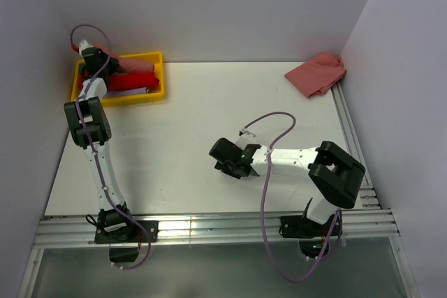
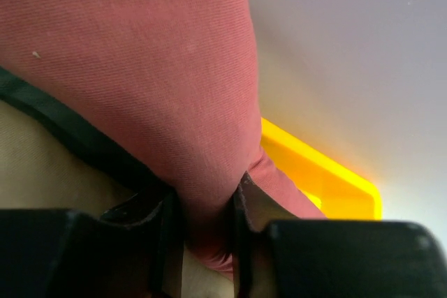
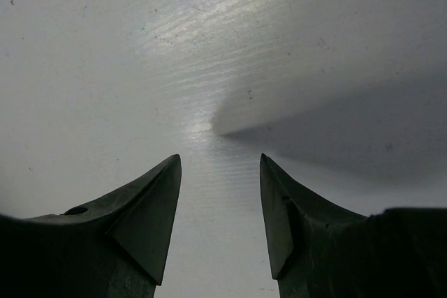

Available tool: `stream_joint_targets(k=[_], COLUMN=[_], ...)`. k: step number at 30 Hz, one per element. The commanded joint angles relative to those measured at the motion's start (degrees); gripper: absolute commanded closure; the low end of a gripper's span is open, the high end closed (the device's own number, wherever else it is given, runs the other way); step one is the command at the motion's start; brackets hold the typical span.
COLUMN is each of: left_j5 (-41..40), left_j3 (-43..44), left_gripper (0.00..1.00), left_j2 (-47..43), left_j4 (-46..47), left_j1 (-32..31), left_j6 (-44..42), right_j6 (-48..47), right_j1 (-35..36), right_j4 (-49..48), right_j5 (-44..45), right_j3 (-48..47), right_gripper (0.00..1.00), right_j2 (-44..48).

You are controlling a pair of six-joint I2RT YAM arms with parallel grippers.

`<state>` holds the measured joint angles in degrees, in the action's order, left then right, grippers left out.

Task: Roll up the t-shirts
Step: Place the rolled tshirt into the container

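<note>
The tray sat in the far left corner of the surface with t-shirts lying in it. The left jaws hung over the tray's far left end, a fold of the held t-shirt between them. Another t-shirt lay in the far right corner, well apart from the tray, and the right jaws stood over the surface's middle, toward the near edge.

From above, the left arm covers part of the t-shirts in the tray; up close, only one tray corner shows.

Left hand clenched, right hand spread.
</note>
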<state>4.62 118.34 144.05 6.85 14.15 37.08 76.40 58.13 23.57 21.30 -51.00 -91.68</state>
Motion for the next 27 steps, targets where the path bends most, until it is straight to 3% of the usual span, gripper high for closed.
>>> stream_joint_targets(k=[1,7,13,19,27], left_j5=[-4.4,-8.3,-6.8,-7.1,-8.7], left_j3=[0.2,-0.8,1.4,1.8,2.4], left_gripper=[0.73,0.51,0.36,0.26,0.22], left_j2=[-3.9,-5.3,-4.7,-5.0,-6.5], left_j4=[-3.8,-3.7,-4.2,-3.5,-2.6], left_j1=[0.4,0.4,0.7,1.2,1.6], left_j6=[-2.9,-2.9,-3.0,-3.4,-5.0], right_j6=[-1.1,-1.4,-1.7,-2.0,-2.6], right_j1=[0.3,0.3,0.3,0.4,0.4], right_j4=[0.9,1.5,1.9,1.7,2.0], right_j5=[0.8,0.8,0.6,0.4,0.4], right_j3=[-2.8,-3.6,-4.3,-4.3,-5.2], right_gripper=[0.44,0.44,0.44,0.44,0.44], right_j2=[-0.3,-0.4,-1.1,-1.4,-2.3])
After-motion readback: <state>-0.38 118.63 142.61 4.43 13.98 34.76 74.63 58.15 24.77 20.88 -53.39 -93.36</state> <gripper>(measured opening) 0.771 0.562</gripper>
